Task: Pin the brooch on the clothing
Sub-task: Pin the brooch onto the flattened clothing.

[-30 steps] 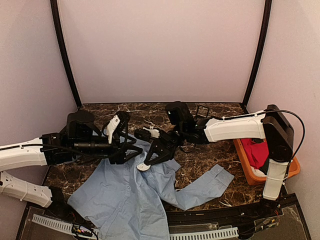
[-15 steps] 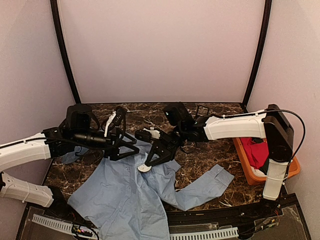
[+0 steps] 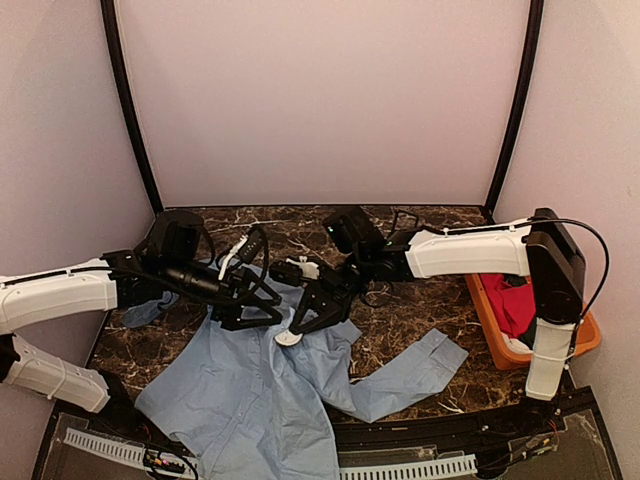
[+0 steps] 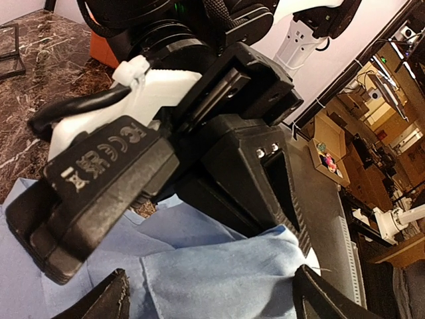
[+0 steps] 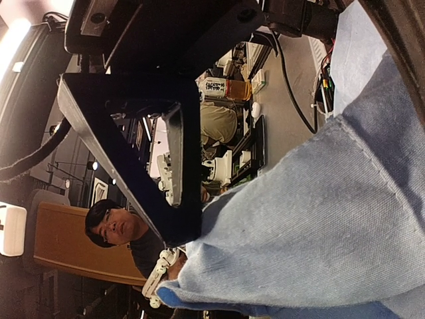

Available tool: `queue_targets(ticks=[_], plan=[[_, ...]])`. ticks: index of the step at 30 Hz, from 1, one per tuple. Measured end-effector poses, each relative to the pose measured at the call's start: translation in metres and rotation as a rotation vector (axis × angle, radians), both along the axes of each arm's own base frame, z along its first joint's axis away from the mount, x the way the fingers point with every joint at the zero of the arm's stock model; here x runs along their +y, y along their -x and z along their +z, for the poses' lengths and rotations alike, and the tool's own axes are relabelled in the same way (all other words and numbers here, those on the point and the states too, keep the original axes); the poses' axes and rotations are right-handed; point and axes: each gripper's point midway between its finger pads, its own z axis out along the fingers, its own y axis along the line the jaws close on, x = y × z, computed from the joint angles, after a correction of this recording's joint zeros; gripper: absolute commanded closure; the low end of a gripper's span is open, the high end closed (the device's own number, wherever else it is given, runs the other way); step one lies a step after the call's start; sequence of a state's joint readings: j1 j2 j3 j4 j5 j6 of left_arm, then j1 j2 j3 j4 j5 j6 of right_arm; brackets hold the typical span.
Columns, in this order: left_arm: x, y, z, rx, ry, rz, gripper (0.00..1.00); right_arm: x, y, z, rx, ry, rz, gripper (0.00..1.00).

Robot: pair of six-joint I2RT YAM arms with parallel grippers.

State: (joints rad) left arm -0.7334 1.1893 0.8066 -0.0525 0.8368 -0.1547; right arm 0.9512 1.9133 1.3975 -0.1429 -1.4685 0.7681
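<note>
The clothing, a light blue shirt, lies crumpled on the dark marble table. My right gripper reaches in from the right and is shut, with a small white disc, the brooch, at its tips against a raised fold of shirt. In the left wrist view the fold drapes over the right gripper's fingers, and a white sliver of the brooch peeks out. My left gripper faces it from the left, open, its jaws astride that fold without touching it. Cloth fills the lower right of the right wrist view.
An orange basket with a red garment stands at the right edge of the table. One shirt sleeve stretches toward it. A small black frame sits by the back wall.
My left gripper's jaws have spread wider. The right arm and the white disc have hardly moved.
</note>
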Motion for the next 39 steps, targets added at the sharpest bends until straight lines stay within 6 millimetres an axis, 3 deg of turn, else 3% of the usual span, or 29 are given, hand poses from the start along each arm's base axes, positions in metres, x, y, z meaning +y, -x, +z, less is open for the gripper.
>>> queue_targets(ticks=[19, 39], plan=[[-0.005, 0.008, 0.000, 0.142, 0.032, -0.113, 0.18, 0.001, -0.001, -0.002, -0.021, 0.006, -0.011, 1.00], [-0.003, 0.012, -0.001, 0.170, -0.029, -0.151, 0.22, 0.003, -0.003, -0.006, -0.026, 0.014, -0.014, 1.00]])
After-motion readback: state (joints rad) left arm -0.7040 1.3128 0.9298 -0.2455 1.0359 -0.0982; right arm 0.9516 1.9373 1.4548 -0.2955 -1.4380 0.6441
